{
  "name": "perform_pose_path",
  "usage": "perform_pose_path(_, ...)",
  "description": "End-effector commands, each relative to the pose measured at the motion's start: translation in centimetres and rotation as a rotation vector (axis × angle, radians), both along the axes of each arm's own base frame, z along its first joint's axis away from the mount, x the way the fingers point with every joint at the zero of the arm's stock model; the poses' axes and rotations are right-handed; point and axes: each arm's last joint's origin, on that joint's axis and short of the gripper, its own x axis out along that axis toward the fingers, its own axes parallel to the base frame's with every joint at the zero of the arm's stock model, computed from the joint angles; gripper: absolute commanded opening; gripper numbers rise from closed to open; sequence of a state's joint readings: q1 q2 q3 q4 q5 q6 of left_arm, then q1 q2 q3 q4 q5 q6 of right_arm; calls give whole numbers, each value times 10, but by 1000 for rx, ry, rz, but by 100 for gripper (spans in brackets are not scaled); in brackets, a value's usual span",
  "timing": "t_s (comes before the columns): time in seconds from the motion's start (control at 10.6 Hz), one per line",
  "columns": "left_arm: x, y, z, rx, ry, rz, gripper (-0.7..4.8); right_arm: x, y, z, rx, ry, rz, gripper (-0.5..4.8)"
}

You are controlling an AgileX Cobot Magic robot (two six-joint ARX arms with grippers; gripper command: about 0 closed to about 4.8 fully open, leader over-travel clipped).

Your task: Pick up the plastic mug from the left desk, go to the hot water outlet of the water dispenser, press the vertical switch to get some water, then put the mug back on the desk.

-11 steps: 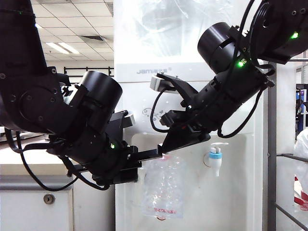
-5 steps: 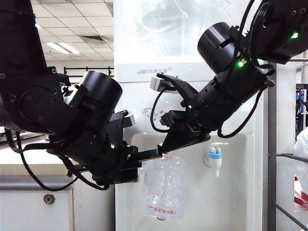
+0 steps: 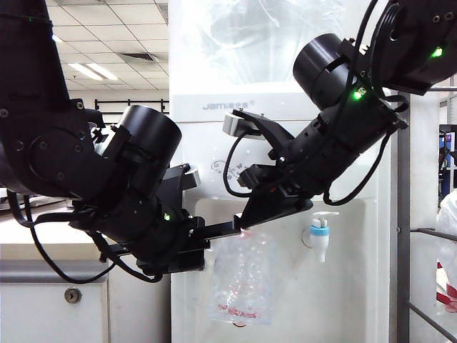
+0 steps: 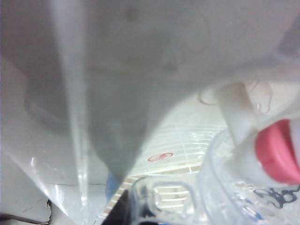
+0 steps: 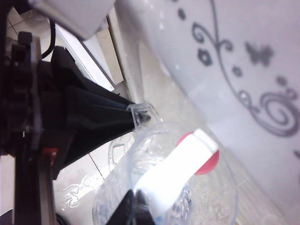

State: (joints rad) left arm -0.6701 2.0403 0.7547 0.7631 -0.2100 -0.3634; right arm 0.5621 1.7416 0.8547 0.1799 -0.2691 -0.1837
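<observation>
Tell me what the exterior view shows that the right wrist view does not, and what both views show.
Only the exterior view shows the blue-collared tap, the desk with its lock, and the right gripper from outside, shut.

Only the right wrist view shows the white switch above the mug's opening and the red collar.

Both show the plastic mug held by its handle in the shut left gripper, against the water dispenser.

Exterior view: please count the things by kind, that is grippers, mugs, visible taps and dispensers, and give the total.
Grippers: 2, left gripper shut on the mug, right gripper shut above the mug
Mugs: 1, mug
Visible taps: 1, blue tap
Dispensers: 1, dispenser
Total: 5
</observation>
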Motion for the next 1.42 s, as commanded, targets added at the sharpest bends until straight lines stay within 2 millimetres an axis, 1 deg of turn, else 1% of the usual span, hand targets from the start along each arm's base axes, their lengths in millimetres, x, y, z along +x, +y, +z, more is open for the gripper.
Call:
perform_pose_path(0.09, 3, -2, 7, -39, -42, -3, -7, -3, -2, -3, -26, 35, -2, -2)
perform_pose_path(0.19, 3, -2, 7, -39, -42, -3, -7, -3, -2, 2, -16, 19, -3, -2)
perform_pose_path(0.47, 3, -2, 7, -38, -42, -3, -7, -15, -10, 55, 77, -101, -17, -2)
perform_pose_path(0.57, 3, -2, 7, -35, -43, -5, -7, -21, -14, 69, 93, -125, -29, -2)
perform_pose_path(0.76, 2, -2, 6, -13, -48, -16, -7, -39, -26, 99, 108, -161, -39, -2)
perform_pose_path(0.94, 2, -2, 5, -11, -30, -26, -7, -55, -36, 117, 110, -175, -48, -2)
perform_pose_path(1.23, -4, -6, 1, -14, 32, -85, -7, -76, -50, 135, 99, -191, -73, -2)
perform_pose_path(1.42, -7, -8, 2, -19, 48, -114, -7, -84, -56, 143, 95, -210, -94, -2)
